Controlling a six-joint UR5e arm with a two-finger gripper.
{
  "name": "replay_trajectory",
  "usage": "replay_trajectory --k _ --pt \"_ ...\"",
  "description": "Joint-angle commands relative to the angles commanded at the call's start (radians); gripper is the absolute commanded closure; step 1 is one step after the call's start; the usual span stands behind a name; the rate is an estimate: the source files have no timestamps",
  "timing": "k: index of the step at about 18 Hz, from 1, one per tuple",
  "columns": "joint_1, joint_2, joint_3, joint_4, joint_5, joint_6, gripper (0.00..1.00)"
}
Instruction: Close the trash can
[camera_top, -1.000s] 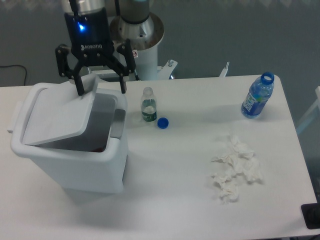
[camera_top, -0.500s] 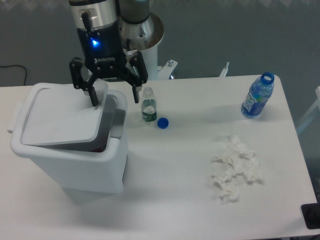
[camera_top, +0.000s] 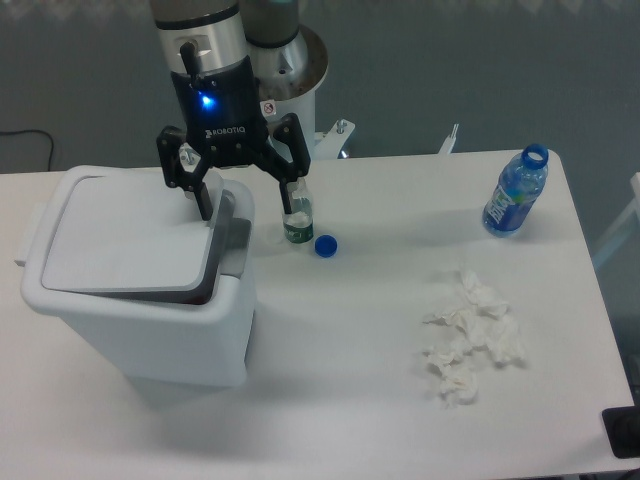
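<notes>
Trash can (camera_top: 140, 300) at the table's (camera_top: 350, 400) left side, lid nearly flat with its right edge slightly raised. Gripper (camera_top: 247, 205), fingers spread apart and holding nothing, hangs over the can's upper right rim beside the lid edge.

A robotics lab or test cell is showing here. An industrial arm's round white base (camera_top: 285, 70) is sitting bolted at the desk's (camera_top: 400, 380) far edge, upper middle of the frame, and a blue light is glowing on the gripper (camera_top: 246, 203) body. Grey carpet (camera_top: 450, 60) is running behind. Staged props are lying on the plain white desk: crumpled tissues (camera_top: 470, 335) at lower right, a blue bottle (camera_top: 515, 192) at upper right, a small bottle (camera_top: 296, 214) and loose blue cap (camera_top: 325, 245) near centre.
</notes>
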Motion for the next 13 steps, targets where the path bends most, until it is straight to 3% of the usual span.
replay_trajectory --k 13 --pt "-0.002 -0.025 -0.002 0.0 -0.002 0.005 0.0"
